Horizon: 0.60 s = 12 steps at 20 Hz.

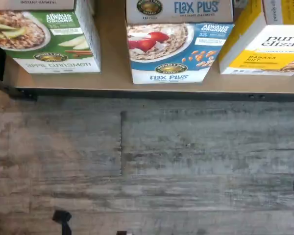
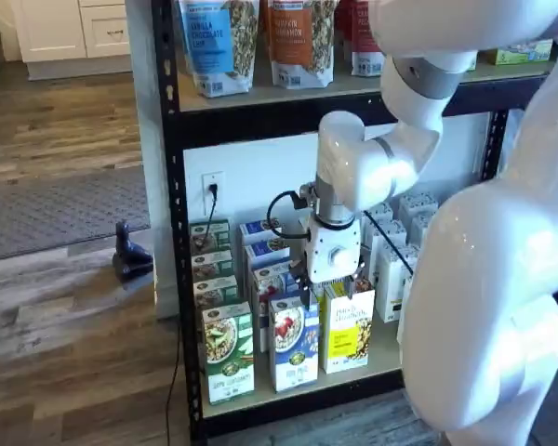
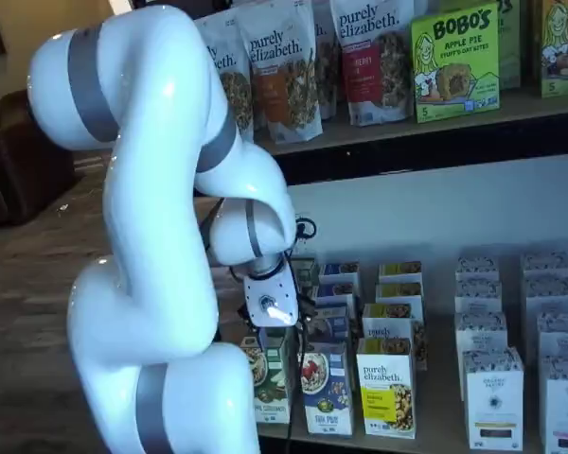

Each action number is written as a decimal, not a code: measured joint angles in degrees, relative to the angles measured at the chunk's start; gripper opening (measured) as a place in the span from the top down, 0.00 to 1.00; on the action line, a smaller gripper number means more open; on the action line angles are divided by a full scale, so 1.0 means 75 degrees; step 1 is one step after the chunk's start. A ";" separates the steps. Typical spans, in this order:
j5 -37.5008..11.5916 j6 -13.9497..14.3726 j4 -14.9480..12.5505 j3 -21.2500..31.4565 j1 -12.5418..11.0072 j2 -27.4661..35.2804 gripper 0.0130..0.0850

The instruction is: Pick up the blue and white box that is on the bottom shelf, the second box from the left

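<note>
— Grey plank flooring ran before the bottom shelf (image 1: 112, 81); what stood on it?

— The blue and white box (image 2: 294, 341) stood upright at the front, long axis vertical, between a green-and-white box (image 2: 227, 352) and a yellow box (image 2: 348, 333).

— And the arm?

— It reached downward; the gripper (image 2: 330, 281) hung over the floor in front of that blue box, jaws spread, holding nothing.

Blue and white box (image 2: 294, 342) stands upright on bottom shelf (image 2: 298, 388).

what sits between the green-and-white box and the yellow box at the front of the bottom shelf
The blue and white box stands between the green-and-white box and the yellow box, with bare shelf board either side, clearest in the wrist view.
</note>
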 joint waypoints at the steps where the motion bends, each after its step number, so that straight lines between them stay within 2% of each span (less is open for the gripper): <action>1: 0.0038 0.0042 -0.0022 -0.0090 0.0022 0.0122 0.00; 10: -0.0607 0.0042 0.0217 -0.0525 0.0237 0.1146 0.00; 12: -0.0724 0.0142 0.0147 -0.0658 0.0268 0.1419 0.00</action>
